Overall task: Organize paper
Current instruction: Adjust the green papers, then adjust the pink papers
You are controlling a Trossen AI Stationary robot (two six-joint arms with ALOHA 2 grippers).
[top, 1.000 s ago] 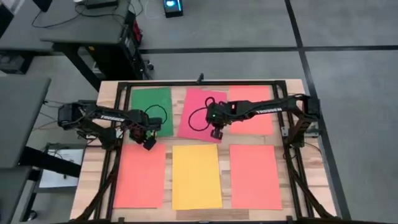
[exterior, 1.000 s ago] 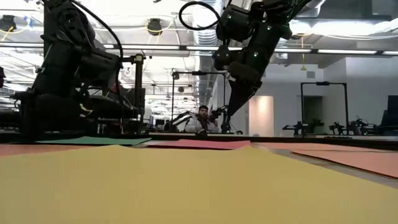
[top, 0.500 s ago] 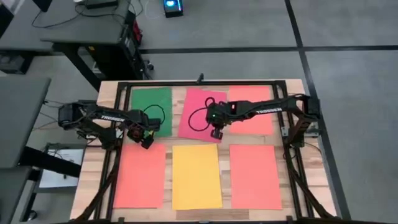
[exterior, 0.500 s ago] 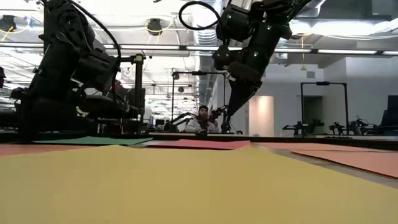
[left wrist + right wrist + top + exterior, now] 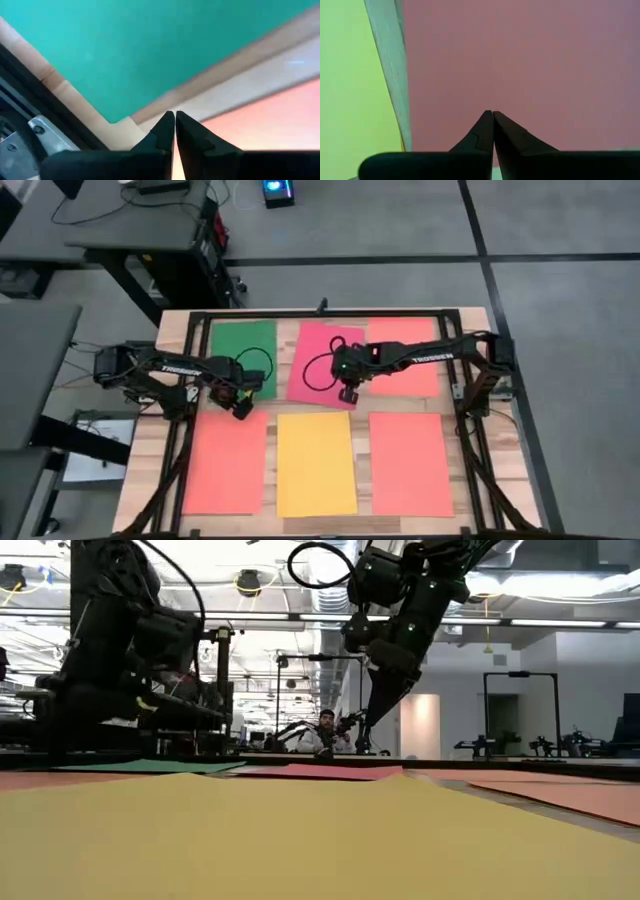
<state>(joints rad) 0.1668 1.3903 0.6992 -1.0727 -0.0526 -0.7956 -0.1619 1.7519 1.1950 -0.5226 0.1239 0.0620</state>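
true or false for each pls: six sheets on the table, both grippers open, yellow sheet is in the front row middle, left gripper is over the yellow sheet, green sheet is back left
1. Six sheets lie on the table. True.
2. Both grippers are open. False: the left gripper and right gripper are shut, holding nothing.
3. The yellow sheet is mid front row. True.
4. The left gripper is over the yellow sheet. False: it is by the green sheet corner.
5. The green sheet is back left. True.

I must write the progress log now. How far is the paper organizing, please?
Most looks in order: six sheets lie in two rows on the table. In hand: the right gripper, shut, sits at the pink-red sheet's near edge; the left gripper, shut, is between the green sheet and an orange sheet. Left: straightening the tilted pink-red sheet.
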